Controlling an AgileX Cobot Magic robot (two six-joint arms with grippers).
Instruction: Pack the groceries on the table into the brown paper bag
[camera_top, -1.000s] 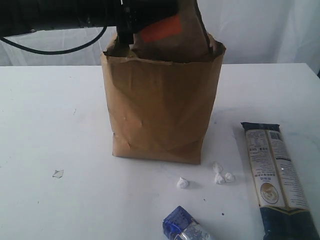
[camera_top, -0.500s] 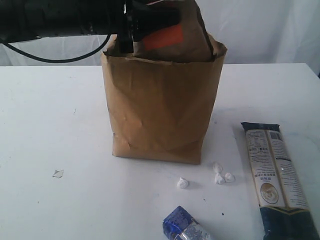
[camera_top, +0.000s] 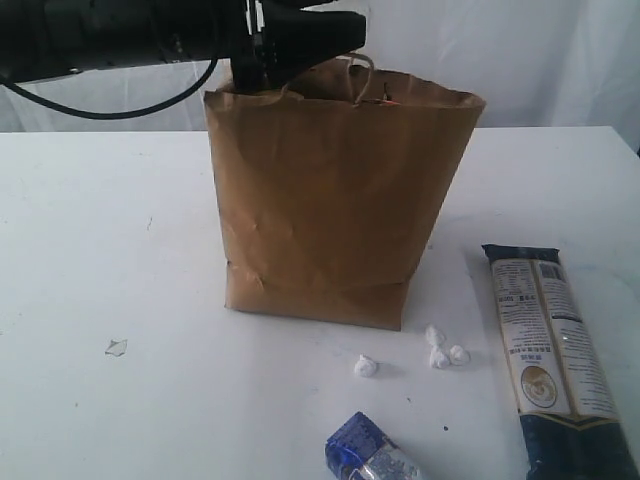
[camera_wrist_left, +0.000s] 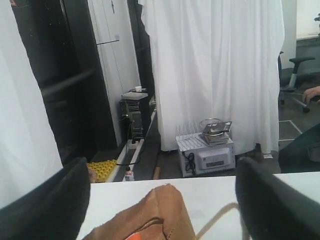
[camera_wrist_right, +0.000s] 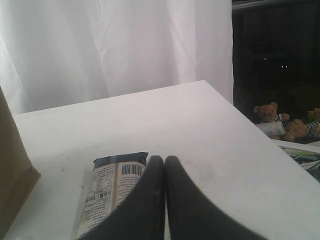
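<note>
At centre frame in the exterior view, the brown paper bag (camera_top: 320, 200) stands upright on the worktop (camera_top: 100, 250), mouth upward and long axis vertical. At upper left, note the left gripper (camera_top: 335, 30) just above the bag's rim, released, its jaws spread wide around nothing. The left wrist view shows the orange of the brown pouch with orange label (camera_wrist_left: 136, 236) below it, so you may judge that item packed. What else lies inside the bag is hidden. Two groceries remain outside. The long navy packet (camera_top: 555, 360) lies flat at right, its long axis running from the lower right corner up toward mid-right, barcode end uppermost. The small shiny blue packet (camera_top: 365, 455) sits at the bottom edge, cut off by the frame, so its heading cannot be told. Your right gripper (camera_wrist_right: 165, 159) is clenched, grasps nothing, and is held well above the worktop's height, out of the exterior view. A few white crumpled scraps (camera_top: 440, 350) lie between bag and packets.
</note>
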